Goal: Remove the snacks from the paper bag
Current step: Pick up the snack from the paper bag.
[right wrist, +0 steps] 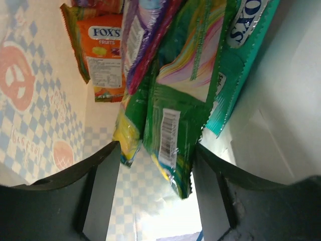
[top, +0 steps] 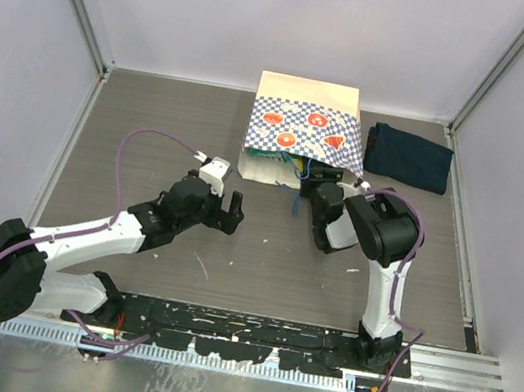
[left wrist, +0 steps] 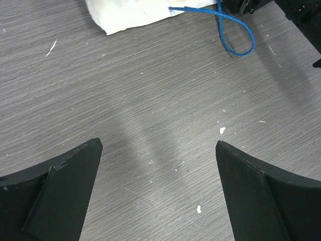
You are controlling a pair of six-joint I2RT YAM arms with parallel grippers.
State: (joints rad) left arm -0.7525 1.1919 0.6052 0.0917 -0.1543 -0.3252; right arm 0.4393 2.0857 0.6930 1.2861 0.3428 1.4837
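The paper bag [top: 302, 112] lies on its side at the back middle, mouth toward the arms. My right gripper [top: 308, 179] reaches into that mouth. In the right wrist view it [right wrist: 155, 155] is open inside the bag [right wrist: 35, 110], with the lower ends of two green snack packets [right wrist: 175, 100] hanging between its fingers. A teal packet [right wrist: 241, 50], a purple one [right wrist: 138, 40] and an orange one [right wrist: 105, 55] lie deeper in. My left gripper [top: 229, 209] is open and empty over bare table [left wrist: 158, 148], short of the bag's corner [left wrist: 130, 12].
A dark navy folded cloth [top: 409, 157] lies right of the bag near the right wall. The bag's blue cord handle [left wrist: 235, 35] loops out on the table in front of the mouth. Walls enclose the table on three sides.
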